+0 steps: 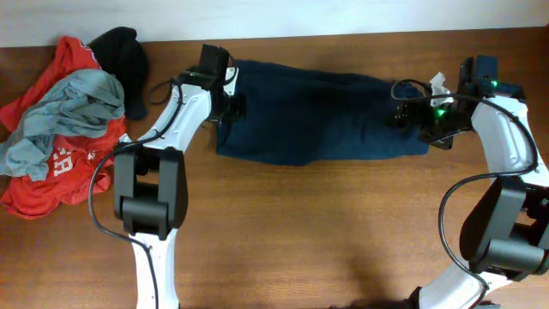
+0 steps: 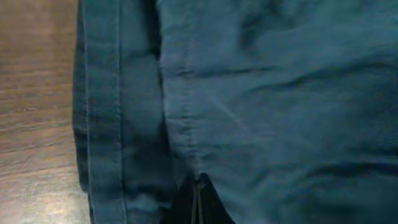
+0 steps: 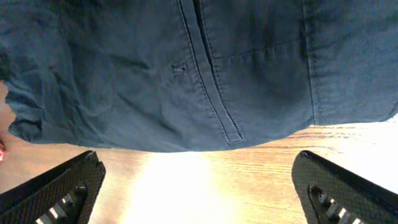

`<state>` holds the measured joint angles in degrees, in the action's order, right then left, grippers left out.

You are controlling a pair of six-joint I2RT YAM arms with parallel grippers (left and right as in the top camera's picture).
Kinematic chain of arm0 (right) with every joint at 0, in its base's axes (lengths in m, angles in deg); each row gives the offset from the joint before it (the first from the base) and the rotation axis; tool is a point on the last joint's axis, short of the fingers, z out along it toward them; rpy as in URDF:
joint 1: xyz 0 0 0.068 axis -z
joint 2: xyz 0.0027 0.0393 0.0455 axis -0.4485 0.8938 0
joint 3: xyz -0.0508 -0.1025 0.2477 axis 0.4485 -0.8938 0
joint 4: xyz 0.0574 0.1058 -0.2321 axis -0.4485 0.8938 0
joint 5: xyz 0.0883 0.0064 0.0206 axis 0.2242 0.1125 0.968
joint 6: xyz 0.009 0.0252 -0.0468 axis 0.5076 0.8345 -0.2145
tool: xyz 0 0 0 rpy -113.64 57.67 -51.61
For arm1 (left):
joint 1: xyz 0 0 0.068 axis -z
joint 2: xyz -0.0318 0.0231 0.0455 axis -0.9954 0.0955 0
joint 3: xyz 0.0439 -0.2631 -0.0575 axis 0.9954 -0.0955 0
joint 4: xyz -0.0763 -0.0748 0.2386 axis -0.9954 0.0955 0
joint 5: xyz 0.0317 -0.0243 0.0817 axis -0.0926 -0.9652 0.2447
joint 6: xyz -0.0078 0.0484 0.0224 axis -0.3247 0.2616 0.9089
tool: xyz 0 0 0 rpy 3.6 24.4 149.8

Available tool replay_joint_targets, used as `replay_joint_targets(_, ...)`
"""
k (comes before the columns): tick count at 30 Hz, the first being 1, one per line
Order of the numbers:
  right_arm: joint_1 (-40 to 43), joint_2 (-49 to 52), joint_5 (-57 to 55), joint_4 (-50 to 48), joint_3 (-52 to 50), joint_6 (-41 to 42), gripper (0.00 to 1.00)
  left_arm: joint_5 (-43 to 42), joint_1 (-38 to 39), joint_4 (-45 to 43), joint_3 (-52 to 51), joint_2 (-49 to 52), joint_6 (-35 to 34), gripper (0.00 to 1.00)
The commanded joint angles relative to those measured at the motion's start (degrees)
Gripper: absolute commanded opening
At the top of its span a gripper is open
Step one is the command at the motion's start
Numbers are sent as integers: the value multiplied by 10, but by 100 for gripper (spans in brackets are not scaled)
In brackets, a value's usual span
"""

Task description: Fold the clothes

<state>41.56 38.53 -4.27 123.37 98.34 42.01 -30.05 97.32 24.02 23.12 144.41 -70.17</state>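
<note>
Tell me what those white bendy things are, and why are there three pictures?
Those are two robot arms, each ending in a two-finger pincher called a gripper. The overhead picture looks down from above the table. The other two come from little cameras on each wrist, so the cloth looks huge. The dark blue shorts lie spread between the arms. The left gripper is shut and seems to pinch one end of the shorts. The right gripper is open at the other end, holding nothing. A red garment, a grey garment and a black garment sit piled aside.
</note>
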Motion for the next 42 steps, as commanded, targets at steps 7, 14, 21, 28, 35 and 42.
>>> replay_joint_targets(7,-1,-11,-50,-25,7,-3,100,-17,-12,-7,1,51,-16,0)
replay_joint_targets(14,33,3,-73,-51,7,11,99,-17,-3,-5,1,65,-16,1)
replay_joint_targets(21,58,73,-66,-97,7,-11,99,-17,2,-3,1,65,-16,1)
replay_joint_targets(28,58,125,-34,-134,7,-56,99,-17,6,-3,1,65,-16,0)
replay_joint_targets(35,58,144,-14,-166,7,-56,99,-17,8,-3,1,65,-16,1)
replay_joint_targets(42,58,161,55,-196,7,-55,99,-17,14,-3,1,65,-16,0)
